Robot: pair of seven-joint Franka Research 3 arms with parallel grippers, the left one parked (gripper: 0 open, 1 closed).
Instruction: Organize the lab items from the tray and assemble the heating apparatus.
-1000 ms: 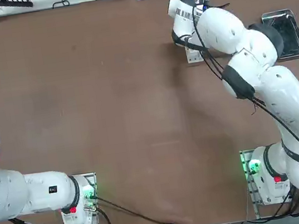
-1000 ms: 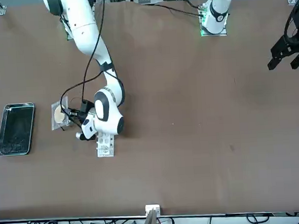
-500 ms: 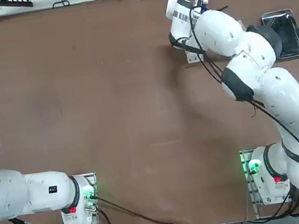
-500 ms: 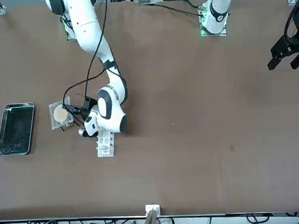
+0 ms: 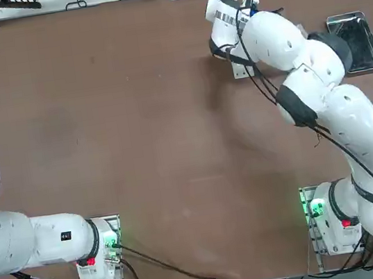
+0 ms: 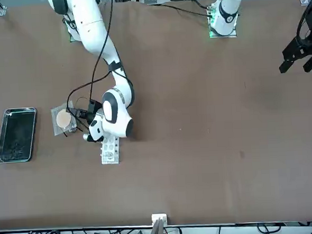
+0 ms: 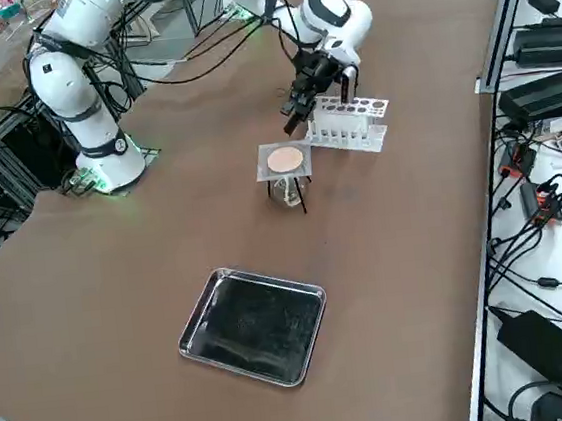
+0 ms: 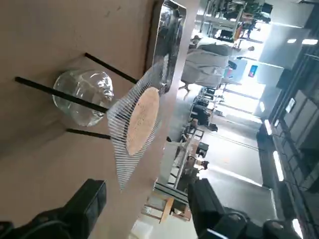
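**Letting go of the mesh: the stand is topped**

Reading the front view from left to right, you first meet the tray (image 6: 16,134), lying flat on the bench (image 6: 200,146) with nothing large showing in it. Just beside it stands the tripod stand (image 8: 75,94), its dark legs straddling a small glass flask (image 8: 82,102), and the mesh square (image 6: 64,119) with its tan centre now sits on top of the legs. Next comes the right gripper (image 6: 84,118), and here is the change you should note: a second ago its fingers (image 8: 87,201) were closed at the edge of the mesh; now they stand wide apart, holding nothing, and the hand has drawn back a little toward the white rack (image 6: 110,150).

For you that means the release is done. The mesh stays up by itself, roughly level, so the heating apparatus looks assembled. Judging from the side view, the tray seems cleared, though small dark bits in it cannot be ruled out. Your next concern is a clean retreat: the fingers are near the mesh edge and the rack, and a careless sweep could tip the light stand.
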